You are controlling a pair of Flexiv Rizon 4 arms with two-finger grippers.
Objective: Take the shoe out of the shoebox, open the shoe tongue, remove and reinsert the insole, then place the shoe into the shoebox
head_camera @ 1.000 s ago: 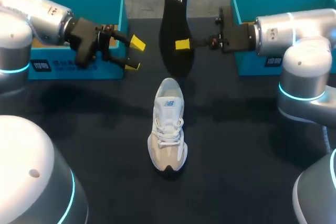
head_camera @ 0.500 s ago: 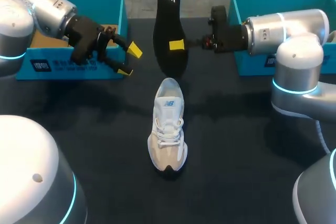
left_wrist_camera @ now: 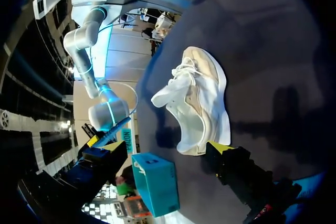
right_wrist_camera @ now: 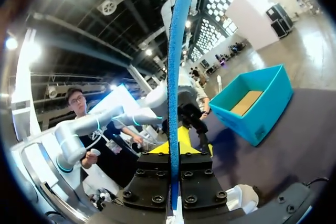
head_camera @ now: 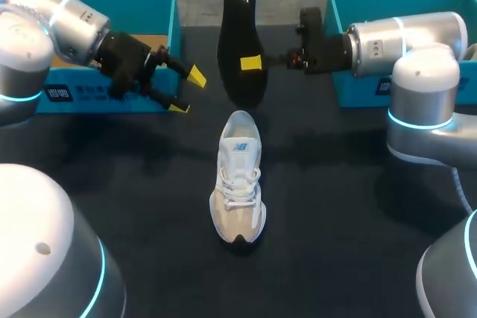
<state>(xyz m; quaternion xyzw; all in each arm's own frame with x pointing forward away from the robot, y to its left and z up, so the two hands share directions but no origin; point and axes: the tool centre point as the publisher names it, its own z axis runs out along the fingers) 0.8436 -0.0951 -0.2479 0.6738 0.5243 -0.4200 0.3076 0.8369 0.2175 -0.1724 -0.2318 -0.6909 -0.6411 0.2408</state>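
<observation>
The black insole hides one finger of the right gripper, but the right wrist view shows it clamped edge-on between both fingers, standing upright over the table's far side. The white and beige shoe rests at the table's middle, toe toward the robot. The left gripper hangs wide open and empty near the left shoebox.

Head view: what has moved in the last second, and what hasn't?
The right gripper, shut on the insole, carried it a little toward my left, then held. The left gripper, open and empty, shifted slightly. The shoe stayed where it was.
</observation>
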